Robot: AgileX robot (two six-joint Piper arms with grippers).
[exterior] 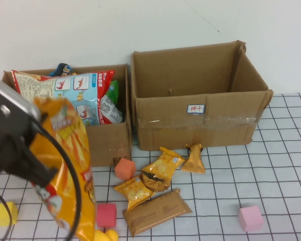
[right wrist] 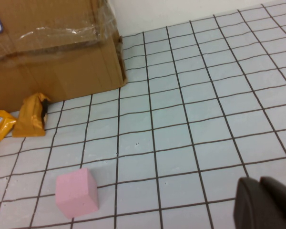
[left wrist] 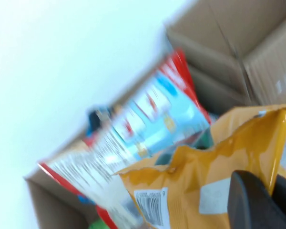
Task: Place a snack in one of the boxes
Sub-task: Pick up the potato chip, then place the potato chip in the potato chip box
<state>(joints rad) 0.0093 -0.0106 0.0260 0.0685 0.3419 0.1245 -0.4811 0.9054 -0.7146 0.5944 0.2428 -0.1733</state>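
My left gripper (exterior: 37, 170) is shut on the top edge of a large yellow-orange chip bag (exterior: 65, 165), which hangs above the table in front of the small box (exterior: 110, 145) at the left. In the left wrist view the bag (left wrist: 195, 176) is pinched between the dark fingers (left wrist: 250, 202). That box holds a blue-and-red snack bag (exterior: 75, 90), which also shows in the left wrist view (left wrist: 148, 114). The large box (exterior: 200, 125) on the right is open and looks empty. My right gripper (right wrist: 260, 200) is shut and empty, low over the tiled table, out of the high view.
Small yellow packets (exterior: 163, 165), (exterior: 133, 190), (exterior: 194, 159) and a brown bar (exterior: 158, 211) lie before the boxes. Foam cubes lie about: orange (exterior: 124, 168), red (exterior: 106, 215), pink (exterior: 251, 218) and yellow (exterior: 5, 213). The pink cube (right wrist: 76, 192) shows in the right wrist view.
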